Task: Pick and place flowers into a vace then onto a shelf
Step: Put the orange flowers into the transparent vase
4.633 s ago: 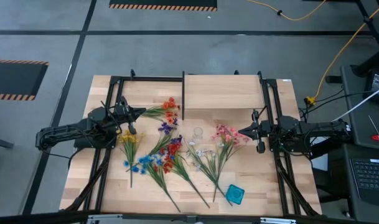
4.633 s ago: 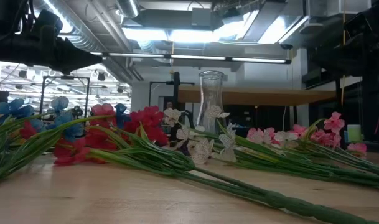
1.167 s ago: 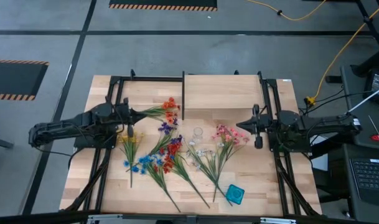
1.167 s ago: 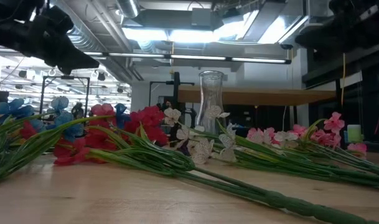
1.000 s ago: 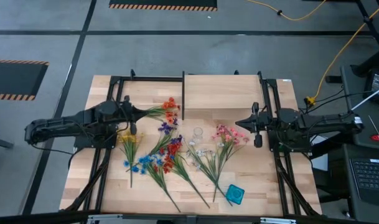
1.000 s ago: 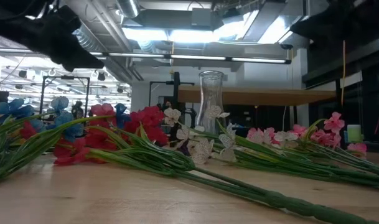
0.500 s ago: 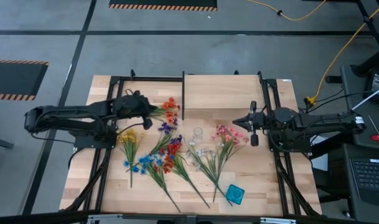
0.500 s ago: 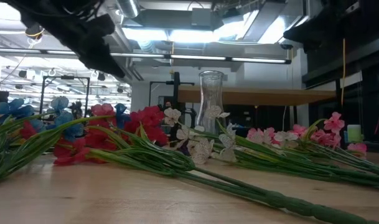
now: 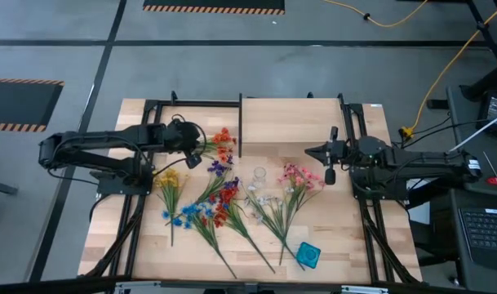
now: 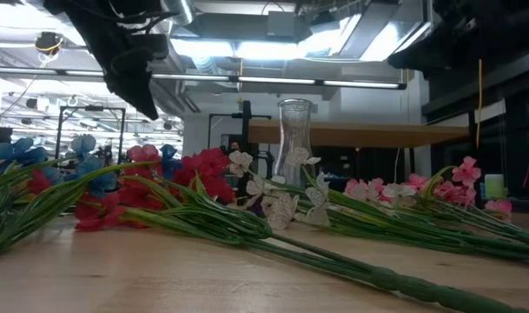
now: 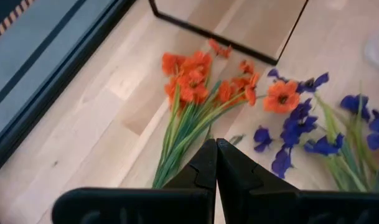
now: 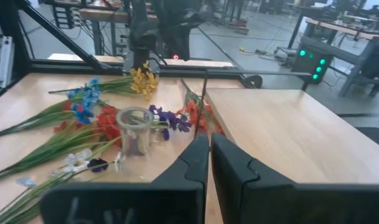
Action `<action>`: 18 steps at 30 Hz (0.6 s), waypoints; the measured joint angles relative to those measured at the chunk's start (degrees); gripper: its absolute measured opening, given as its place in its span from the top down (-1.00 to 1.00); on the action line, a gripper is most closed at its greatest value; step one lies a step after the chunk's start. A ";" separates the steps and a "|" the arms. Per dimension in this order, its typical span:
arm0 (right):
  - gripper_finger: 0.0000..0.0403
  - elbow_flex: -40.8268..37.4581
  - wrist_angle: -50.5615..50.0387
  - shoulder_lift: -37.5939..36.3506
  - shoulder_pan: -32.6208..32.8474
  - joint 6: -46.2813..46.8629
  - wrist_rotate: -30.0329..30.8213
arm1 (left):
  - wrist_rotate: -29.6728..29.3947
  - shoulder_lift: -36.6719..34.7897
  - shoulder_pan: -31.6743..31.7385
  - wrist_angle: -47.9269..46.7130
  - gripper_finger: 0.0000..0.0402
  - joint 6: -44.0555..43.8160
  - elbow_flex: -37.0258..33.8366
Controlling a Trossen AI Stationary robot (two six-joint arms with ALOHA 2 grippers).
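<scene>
Wood tabletop (image 9: 142, 245), flowers (image 9: 224, 200) strewn, no legible text, L claw (image 11: 215, 149) pinched closed, R claw (image 12: 210, 144) nearly closed, empty.

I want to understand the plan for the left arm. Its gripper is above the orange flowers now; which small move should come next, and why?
Probably open the fingers and lower toward the green stems. The left gripper is shut and holds nothing, hovering over the stems of the orange flowers, which lie flat on the table by the shelf. The vase is empty.

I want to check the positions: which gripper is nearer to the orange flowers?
Left. The left gripper hovers beside the orange flowers; the right gripper is across the table.
</scene>
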 joint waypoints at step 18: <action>0.88 0.00 0.25 2.48 -1.36 0.15 -0.16 | 0.52 0.28 -0.03 -3.46 0.95 4.51 0.33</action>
